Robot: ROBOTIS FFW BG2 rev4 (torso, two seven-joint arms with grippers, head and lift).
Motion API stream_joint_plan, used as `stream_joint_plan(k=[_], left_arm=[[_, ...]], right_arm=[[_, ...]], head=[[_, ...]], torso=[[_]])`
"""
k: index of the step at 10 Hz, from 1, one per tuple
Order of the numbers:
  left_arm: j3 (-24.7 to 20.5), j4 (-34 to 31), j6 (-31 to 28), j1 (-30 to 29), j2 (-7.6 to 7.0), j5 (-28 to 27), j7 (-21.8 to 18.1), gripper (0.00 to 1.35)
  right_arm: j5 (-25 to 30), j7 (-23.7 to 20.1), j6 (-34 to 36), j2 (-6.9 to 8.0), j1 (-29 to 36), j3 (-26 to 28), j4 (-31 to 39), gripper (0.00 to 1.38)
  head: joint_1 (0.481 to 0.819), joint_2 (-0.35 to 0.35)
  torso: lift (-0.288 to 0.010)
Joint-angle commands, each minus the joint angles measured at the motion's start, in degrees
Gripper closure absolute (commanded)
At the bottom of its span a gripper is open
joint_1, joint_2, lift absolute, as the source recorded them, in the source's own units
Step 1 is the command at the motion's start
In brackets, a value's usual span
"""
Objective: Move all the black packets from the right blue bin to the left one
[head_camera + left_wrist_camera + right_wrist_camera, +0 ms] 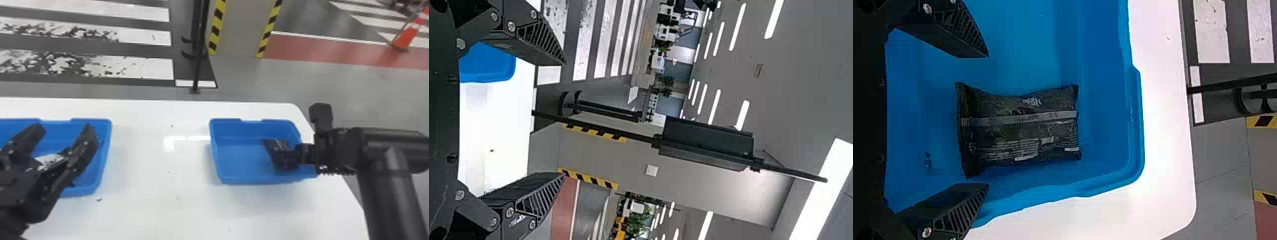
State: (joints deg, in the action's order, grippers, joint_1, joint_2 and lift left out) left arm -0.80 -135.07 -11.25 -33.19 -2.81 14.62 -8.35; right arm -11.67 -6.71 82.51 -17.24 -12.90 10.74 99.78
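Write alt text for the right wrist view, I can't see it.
A black packet lies in a blue bin on a white table. The right pincer is open, one finger showing to each side of the packet's near end.

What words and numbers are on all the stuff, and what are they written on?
I can't read any words or numbers for sure.
Black packet in the right blue bin: pale lettering and rows of tiny print, too small to read.
Left pincer: a little white mark on one finger, too small to read.
Pillar: yellow and black stripes, no words I can see.
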Motion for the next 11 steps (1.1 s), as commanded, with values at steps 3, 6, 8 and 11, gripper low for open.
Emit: stream_joint_plan(k=[3,6,8,11], left_arm=[[0.0,0.0,0.0,0.1,0.0,0.0,-0.1,0.27],[-0.1,0.0,-0.1,0.1,-0.09,0.1,-0.3,0.27],[-0.1,0.0,-0.3,0.0,-0.09,0.2,-0.4,0.27],[0.0,0.0,-0.4,0.0,-0.26,0.2,-0.5,0.27]], right_arm=[[-0.3,0.0,-5.9,0.27,-1.9,0.0,-5.8,0.1],[-0.2,0.0,-6.3,0.54,-2.6,0.0,-7.3,0.1],[0.1,0.9,-5.0,0.71,-2.4,-0.5,-7.3,0.1],[0.7,1.2,-5.7,0.62,-3.0,-1.0,-9.1,0.14]], head=[[0.695,-0.233],[0.695,-0.233],[0.695,-0.233],[0.695,-0.236]], torso=[[-0.14],[-0.14],[-0.14],[-0.14]])
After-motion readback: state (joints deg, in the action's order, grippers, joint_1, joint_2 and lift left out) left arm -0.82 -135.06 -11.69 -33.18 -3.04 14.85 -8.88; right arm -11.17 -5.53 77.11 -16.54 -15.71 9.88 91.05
